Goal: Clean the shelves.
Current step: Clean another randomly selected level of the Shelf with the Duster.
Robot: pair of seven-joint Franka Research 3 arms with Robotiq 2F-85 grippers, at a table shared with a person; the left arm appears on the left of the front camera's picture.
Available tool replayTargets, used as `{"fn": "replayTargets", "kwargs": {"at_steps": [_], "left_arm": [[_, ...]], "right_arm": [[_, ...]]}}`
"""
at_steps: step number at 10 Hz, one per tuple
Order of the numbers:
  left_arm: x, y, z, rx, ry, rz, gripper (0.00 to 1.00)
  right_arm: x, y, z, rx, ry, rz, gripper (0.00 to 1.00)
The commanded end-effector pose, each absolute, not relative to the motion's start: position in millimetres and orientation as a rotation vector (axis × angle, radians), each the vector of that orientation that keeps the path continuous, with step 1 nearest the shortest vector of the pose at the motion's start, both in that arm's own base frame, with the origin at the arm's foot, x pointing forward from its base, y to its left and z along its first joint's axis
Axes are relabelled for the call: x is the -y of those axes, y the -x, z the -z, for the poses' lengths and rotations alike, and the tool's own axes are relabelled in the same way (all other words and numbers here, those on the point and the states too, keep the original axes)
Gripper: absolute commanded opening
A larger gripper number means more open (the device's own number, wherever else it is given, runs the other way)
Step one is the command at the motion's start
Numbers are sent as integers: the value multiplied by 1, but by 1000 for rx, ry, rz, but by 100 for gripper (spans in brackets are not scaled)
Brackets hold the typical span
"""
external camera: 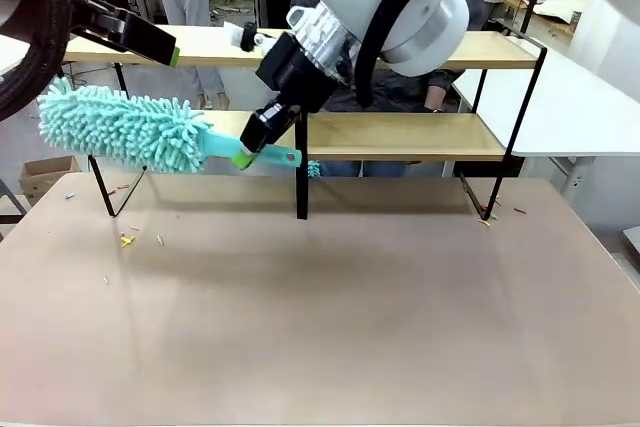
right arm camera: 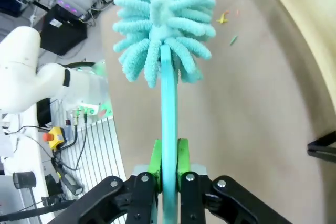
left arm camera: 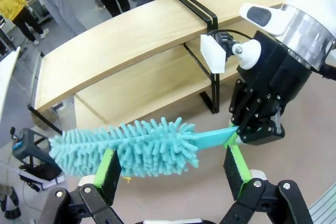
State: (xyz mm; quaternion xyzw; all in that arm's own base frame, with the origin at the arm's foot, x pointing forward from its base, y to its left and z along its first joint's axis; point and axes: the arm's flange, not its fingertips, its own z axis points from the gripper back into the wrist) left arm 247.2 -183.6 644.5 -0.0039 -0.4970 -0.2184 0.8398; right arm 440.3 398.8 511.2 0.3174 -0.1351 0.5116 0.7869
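Observation:
The shelves [external camera: 400,135] stand across the far side of the table, two long light wooden boards on a thin black frame; the left wrist view shows them too [left arm camera: 126,40]. My right gripper [external camera: 256,145] reaches across in front of the black centre post and is shut on the flat handle of a turquoise fluffy duster [external camera: 120,127]. The duster head sticks out to the left, level with the lower board's left end. In the right wrist view the green pads [right arm camera: 155,156] clamp the handle [right arm camera: 168,108]. My left gripper [external camera: 165,47] hangs open above the duster head, its jaws [left arm camera: 170,163] wide apart and holding nothing.
Small yellow and green scraps lie on the tan tabletop near the rack's left foot [external camera: 127,240] and right foot [external camera: 485,219]. A white table [external camera: 580,107] stands at the right. People stand behind the shelves. A cardboard box [external camera: 45,172] sits on the floor at the left.

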Motion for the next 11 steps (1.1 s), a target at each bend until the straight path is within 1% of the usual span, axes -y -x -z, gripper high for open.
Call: {"fn": "replayTargets", "kwargs": {"at_steps": [1, 3, 5, 6, 7, 8, 9, 10, 11], "left_arm": [[183, -247, -645, 1053, 6, 459, 100], [183, -247, -645, 1053, 6, 459, 100], [183, -247, -645, 1053, 6, 459, 100], [183, -247, -645, 1053, 6, 459, 100], [183, -247, -645, 1053, 6, 459, 100], [183, -247, -645, 1053, 6, 459, 100], [183, -247, -645, 1053, 6, 459, 100], [183, -247, -645, 1053, 6, 459, 100], [183, -247, -645, 1053, 6, 459, 100]], "right_arm": [[-389, -429, -501, 263, -687, -1109, 12], [-371, -404, -489, 113, -627, -1114, 12], [-345, -357, -472, 25, -557, -1047, 12], [-328, -324, -469, 29, -541, -1007, 12], [-300, -286, -468, 54, -550, -863, 12], [-279, -248, -469, 96, -556, -792, 12], [-263, -221, -469, 157, -547, -695, 12], [-258, -218, -465, 161, -507, -599, 12], [-277, -260, -457, 60, -554, -808, 12]]}}
